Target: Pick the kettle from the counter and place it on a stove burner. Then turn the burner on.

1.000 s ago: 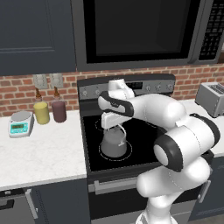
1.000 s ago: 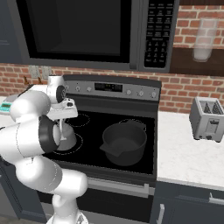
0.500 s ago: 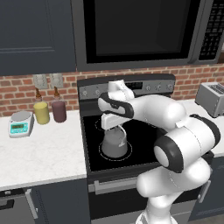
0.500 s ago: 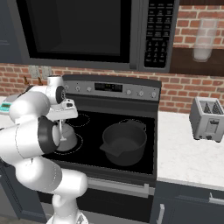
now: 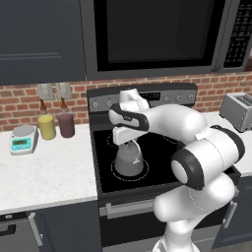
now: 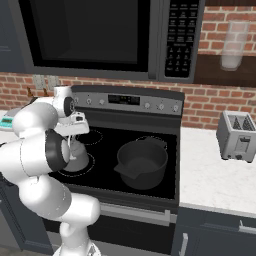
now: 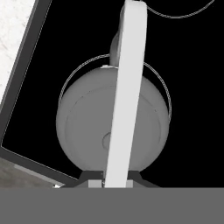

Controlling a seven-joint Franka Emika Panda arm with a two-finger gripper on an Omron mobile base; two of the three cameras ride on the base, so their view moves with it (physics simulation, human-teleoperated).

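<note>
Grey kettle (image 5: 129, 160) on stove burner (image 5: 116, 173), no legible writing

So the kettle (image 5: 129, 160) sits on the stove burner (image 5: 116, 173) at the front left of the cooktop (image 5: 162, 142), and everything else fans out from there. Right of the kettle is the pot (image 6: 141, 162), on the same cooktop. Further right, past the pot, the toaster (image 6: 237, 135) stands on the counter (image 6: 210, 175). Left of the kettle, on the counter's other stretch, two jars (image 5: 56, 125) stand near the back wall, with the scale (image 5: 23, 138) just left of them. The microwave (image 5: 157, 32) hangs above.
</note>
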